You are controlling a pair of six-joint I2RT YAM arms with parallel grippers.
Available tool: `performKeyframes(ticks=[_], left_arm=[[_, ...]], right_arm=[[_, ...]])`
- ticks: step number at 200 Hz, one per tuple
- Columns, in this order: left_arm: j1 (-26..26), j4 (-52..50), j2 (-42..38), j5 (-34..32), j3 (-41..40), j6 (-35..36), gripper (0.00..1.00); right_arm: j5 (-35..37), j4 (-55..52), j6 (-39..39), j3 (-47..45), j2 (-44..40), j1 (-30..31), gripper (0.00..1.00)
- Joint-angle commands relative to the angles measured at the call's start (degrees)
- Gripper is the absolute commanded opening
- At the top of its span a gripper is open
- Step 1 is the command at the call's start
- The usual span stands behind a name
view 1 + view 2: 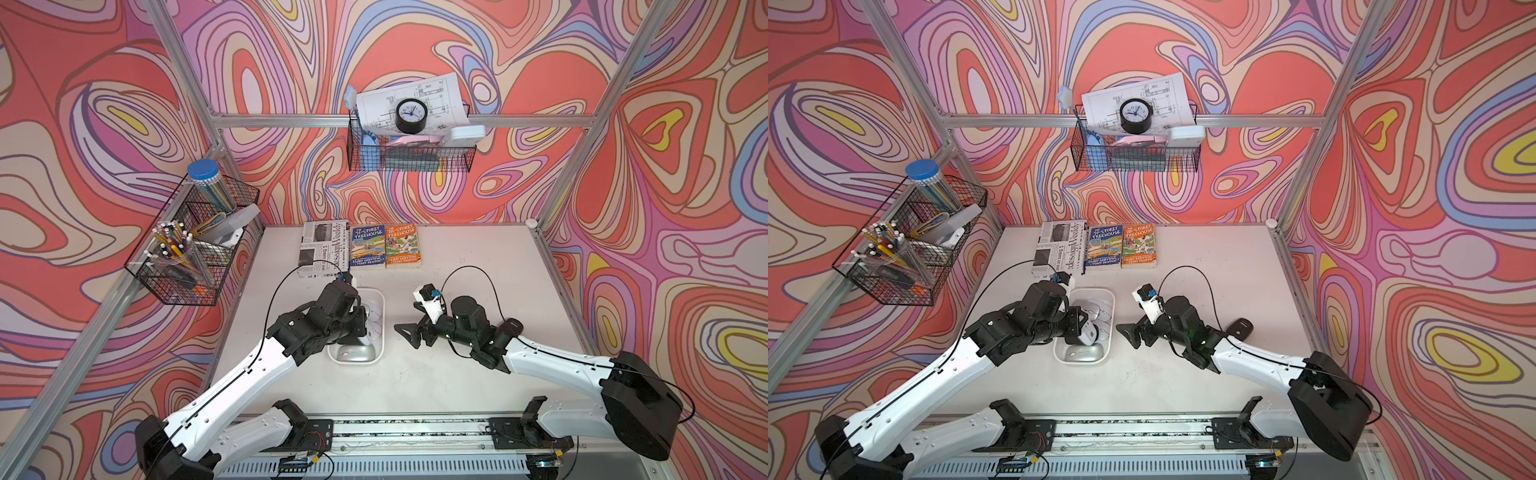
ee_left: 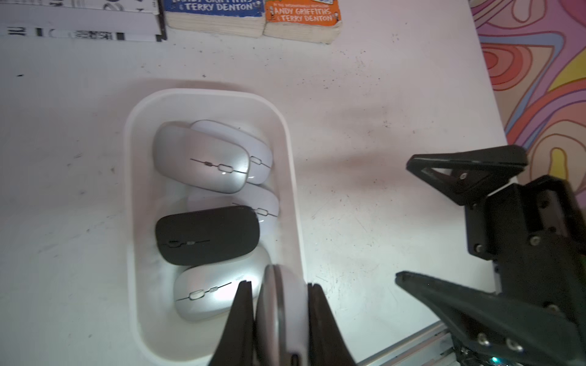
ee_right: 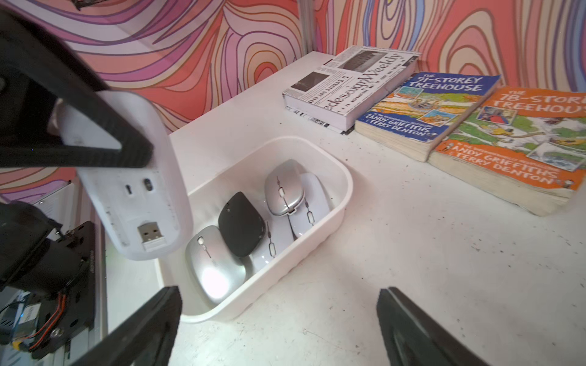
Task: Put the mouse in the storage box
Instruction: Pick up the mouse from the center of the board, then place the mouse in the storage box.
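Left jaws pinched a white mouse (image 2: 282, 310) on its edge. The box (image 2: 131, 206) sat just beneath them, with other mice (image 2: 206, 234) lying inside. Right jaws were spread wide and empty above the table (image 2: 364, 126); the box lay just ahead of them.

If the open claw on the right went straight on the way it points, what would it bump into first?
Probably the near wall of the white storage box, straight ahead of the right gripper. Depth is hard to judge; aimed lower, it would touch the table first.
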Motion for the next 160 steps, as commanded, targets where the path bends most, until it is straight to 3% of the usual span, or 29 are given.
performKeyframes(ticks=[1, 45, 73, 160], left_arm=[[-0.11, -5.15, -2.39, -7.80, -3.05, 1.27, 0.00], [-0.75, -4.52, -4.27, -12.24, -7.17, 1.36, 0.00], [-4.75, -3.68, -3.04, -16.73, -8.33, 1.18, 0.00], [-12.92, 1.15, 8.36, -31.15, -9.89, 0.81, 0.00]], right_arm=[[7.34, 2.45, 0.99, -1.12, 0.96, 0.14, 0.98], [14.01, 2.30, 1.60, -1.23, 1.58, 0.00, 0.98], [15.49, 2.61, 1.89, -1.83, 0.24, 0.00, 0.98], [15.81, 3.87, 1.79, -4.26, -0.44, -0.20, 0.98]])
